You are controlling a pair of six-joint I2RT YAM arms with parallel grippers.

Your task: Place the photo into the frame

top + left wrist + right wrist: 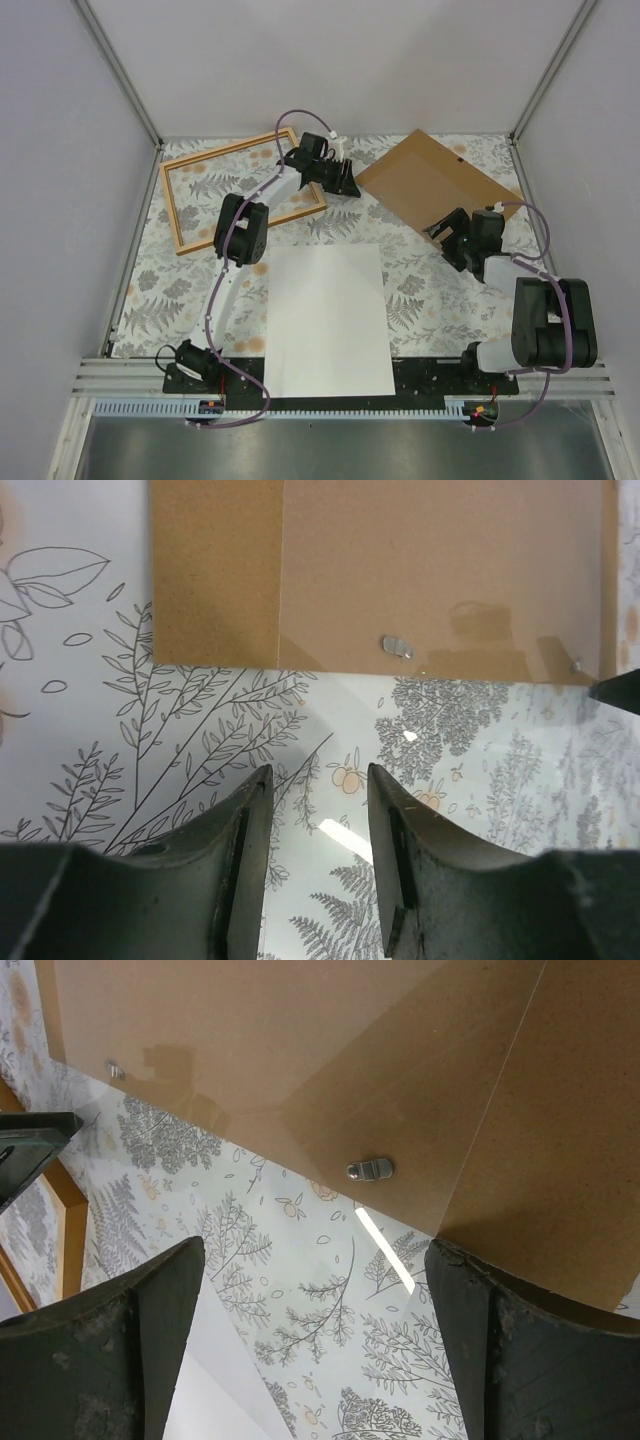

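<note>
Left gripper (318,780) stood part-open, right gripper (315,1250) spread, both empty. White rectangular paper photo (328,320) lay apart from thin light-brown wooden frame (171,210).

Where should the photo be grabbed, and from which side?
The photo lies flat, white side up, so there is nothing to pinch from straight above. Probably best is its far right corner, the one nearest the open right gripper. Come in low from the right, with one finger sliding under the thin edge.

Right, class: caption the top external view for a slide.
Photo lies white side up at the near edge; frame and backing board lie beyond.
</note>
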